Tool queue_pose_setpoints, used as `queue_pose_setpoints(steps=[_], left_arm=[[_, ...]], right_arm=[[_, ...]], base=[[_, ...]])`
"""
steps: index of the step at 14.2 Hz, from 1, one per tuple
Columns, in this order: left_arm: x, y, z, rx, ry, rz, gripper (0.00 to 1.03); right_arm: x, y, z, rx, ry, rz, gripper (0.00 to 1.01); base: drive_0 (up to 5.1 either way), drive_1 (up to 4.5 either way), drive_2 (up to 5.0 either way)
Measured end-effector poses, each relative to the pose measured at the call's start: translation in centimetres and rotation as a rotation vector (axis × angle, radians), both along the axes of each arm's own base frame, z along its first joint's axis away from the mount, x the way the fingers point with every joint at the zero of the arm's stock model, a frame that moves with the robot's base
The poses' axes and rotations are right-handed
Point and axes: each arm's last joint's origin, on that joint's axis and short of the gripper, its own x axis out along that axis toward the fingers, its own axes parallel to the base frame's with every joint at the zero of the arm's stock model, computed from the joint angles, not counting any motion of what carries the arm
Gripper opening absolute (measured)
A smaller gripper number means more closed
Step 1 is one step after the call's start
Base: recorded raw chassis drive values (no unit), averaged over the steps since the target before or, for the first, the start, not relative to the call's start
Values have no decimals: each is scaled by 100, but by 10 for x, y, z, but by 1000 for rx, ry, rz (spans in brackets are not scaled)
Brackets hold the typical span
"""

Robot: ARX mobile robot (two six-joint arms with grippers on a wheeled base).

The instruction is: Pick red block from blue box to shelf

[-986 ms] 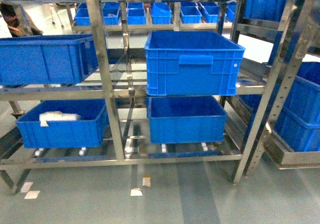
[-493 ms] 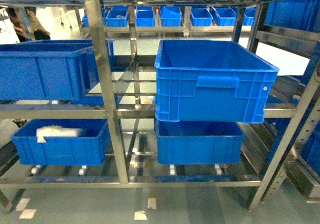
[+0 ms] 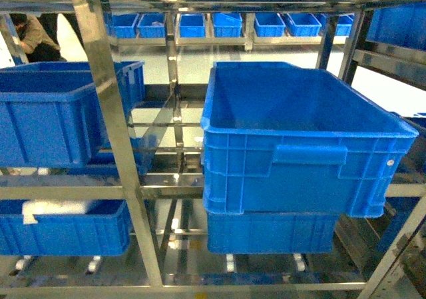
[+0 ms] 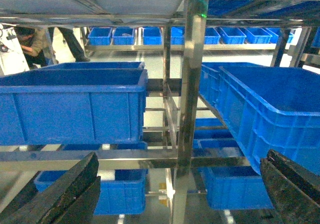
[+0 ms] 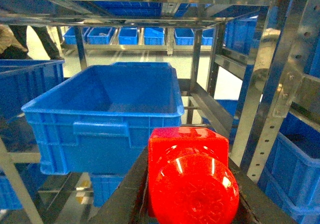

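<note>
The red block [image 5: 192, 181], glossy with its round stud facing the camera, fills the lower middle of the right wrist view. My right gripper [image 5: 189, 164] is shut on it, a dark finger pressed against each side. It hangs in front of the shelf [image 5: 260, 94], level with a large dark blue crate [image 5: 105, 114]. My left gripper [image 4: 177, 186] stands open and holds nothing, its fingers [image 4: 65, 194] wide apart before a steel upright [image 4: 187, 84]. The blue box is out of view. Neither gripper shows in the head view, which faces the shelf [image 3: 110, 132].
A large dark blue crate [image 3: 299, 146] sits on the middle tier at right, with another crate [image 3: 269, 232] below it. More crates stand at left [image 3: 46, 112], and a lower one [image 3: 63, 229] holds something white. A person [image 3: 30, 36] stands behind at the far left.
The head view has closed in on the shelf. The right-hand crate now looms much larger and nearer, and the floor in front has dropped out of sight.
</note>
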Motion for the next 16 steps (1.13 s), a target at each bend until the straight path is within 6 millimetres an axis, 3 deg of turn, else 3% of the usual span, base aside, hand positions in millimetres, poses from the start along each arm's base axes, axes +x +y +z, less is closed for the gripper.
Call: queue_pose_setpoints(steps=[4,16], left_arm=[[0,0,0,0,-1,-1,98],[0,0,0,0,-1,-2,98]], right_arm=[[0,0,0,0,1,0,29],[0,0,0,0,0,0,29]], base=[[80,368,-447],[0,0,0]])
